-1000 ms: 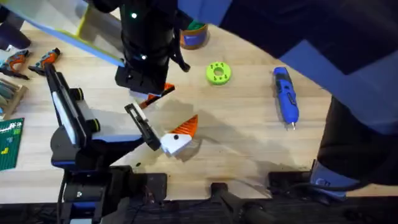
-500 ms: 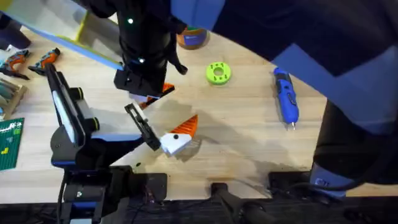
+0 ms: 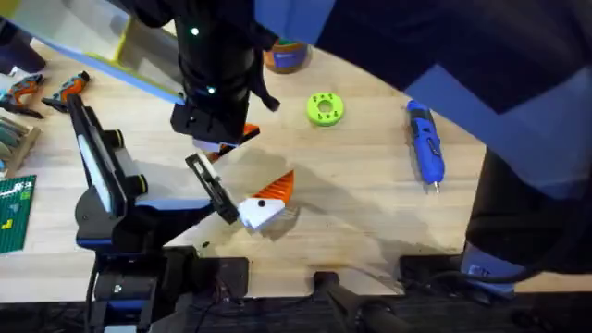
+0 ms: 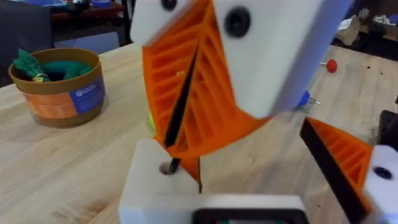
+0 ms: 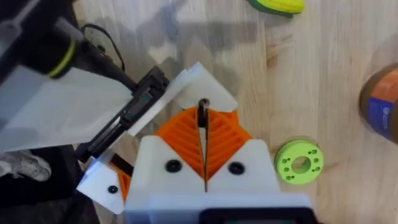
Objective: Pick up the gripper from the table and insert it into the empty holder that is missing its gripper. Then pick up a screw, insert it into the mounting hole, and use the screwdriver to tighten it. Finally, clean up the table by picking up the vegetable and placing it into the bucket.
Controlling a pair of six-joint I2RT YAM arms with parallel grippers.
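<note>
Fingers of the right gripper [image 5: 203,121] are pressed together on a thin dark screw [image 5: 202,111], their orange ribbed pads [image 4: 205,93] meeting flat around its shaft. In the left wrist view the screw runs down from between the pads to the mounting hole of the holder [image 4: 152,186], the white block at the tip of the left arm; whether it has entered the hole cannot be told. The left gripper [image 3: 264,205] is held well above the table [image 3: 361,203], its fingers spread apart, the orange finger with the black face [image 4: 339,165] standing well clear of the holder. The screwdriver [image 3: 425,143] lies flat on the table, well off to the right. The bucket [image 4: 59,87] stands at the far side, green stuff inside it. The vegetable [image 5: 277,5] lies on the table near a lime-green disc [image 3: 324,108].
</note>
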